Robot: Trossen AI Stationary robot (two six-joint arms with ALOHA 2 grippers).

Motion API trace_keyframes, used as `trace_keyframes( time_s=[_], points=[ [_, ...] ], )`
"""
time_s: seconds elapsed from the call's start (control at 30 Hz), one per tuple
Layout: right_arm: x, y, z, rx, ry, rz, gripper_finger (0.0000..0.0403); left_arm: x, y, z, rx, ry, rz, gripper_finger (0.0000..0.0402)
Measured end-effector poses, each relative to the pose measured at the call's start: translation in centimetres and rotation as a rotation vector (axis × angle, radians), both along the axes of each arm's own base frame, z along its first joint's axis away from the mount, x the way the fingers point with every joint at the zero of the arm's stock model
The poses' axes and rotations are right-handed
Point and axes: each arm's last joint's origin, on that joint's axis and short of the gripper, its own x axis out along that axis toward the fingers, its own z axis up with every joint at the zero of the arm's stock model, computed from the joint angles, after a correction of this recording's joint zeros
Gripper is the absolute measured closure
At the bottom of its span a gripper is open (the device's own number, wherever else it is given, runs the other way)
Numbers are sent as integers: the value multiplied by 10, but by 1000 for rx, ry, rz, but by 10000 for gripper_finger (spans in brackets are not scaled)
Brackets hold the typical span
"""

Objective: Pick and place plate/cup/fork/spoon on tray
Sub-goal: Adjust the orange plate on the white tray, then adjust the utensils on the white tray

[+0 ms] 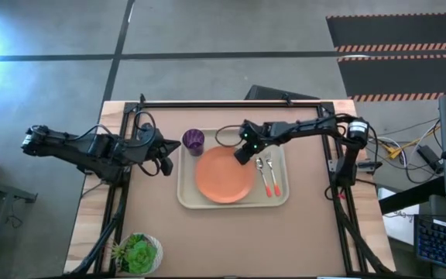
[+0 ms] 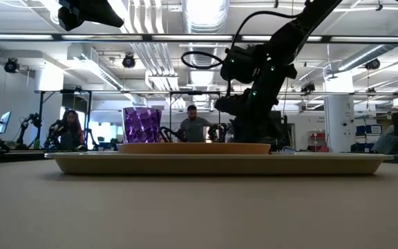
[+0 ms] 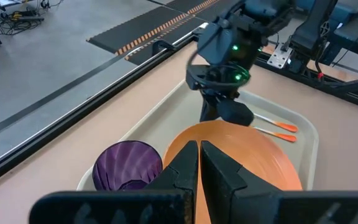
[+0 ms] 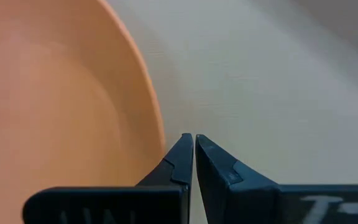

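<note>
All four items sit on the tray [image 1: 184, 198], which lies mid-tabletop. The plate [image 1: 224, 175] is at tray centre. The cup [image 1: 193, 140] stands upright at the tray's far left corner. The fork [image 1: 269, 177] and spoon [image 1: 276, 177] lie side by side along the tray's right edge.

The right claw [image 1: 241, 157] hangs low just beside the plate's far right rim, fingers pressed together and empty. The left claw [image 1: 164, 166] is pressed together too, off the tray's left edge.

I judge the plate light, stiff and slick; I would pinch its rim. I would take the cutlery by the handles.
</note>
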Motion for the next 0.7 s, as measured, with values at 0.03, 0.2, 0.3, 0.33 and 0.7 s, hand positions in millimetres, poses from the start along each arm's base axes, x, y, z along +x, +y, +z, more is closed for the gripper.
trace_keyframes(
  time_s=[0.03, 0.2, 0.3, 0.33, 0.7],
  points=[
    [1, 3, 0, 1, -5, 4, 392, 0, 0, 0, 0, 0, 0, 402],
    [5, 10, 2, 2, -9, 21, 392, 0, 0, 0, 0, 0, 0, 402],
    [6, 9, 4, -6, -11, 23, 392, 0, 0, 0, 0, 0, 0, 402],
    [7, 9, 6, -16, -12, 32, 392, 0, 0, 0, 0, 0, 0, 402],
    [32, -10, 70, -136, -72, 116, 392, 0, 0, -2, 2, 8, 1, 402]
  ],
)
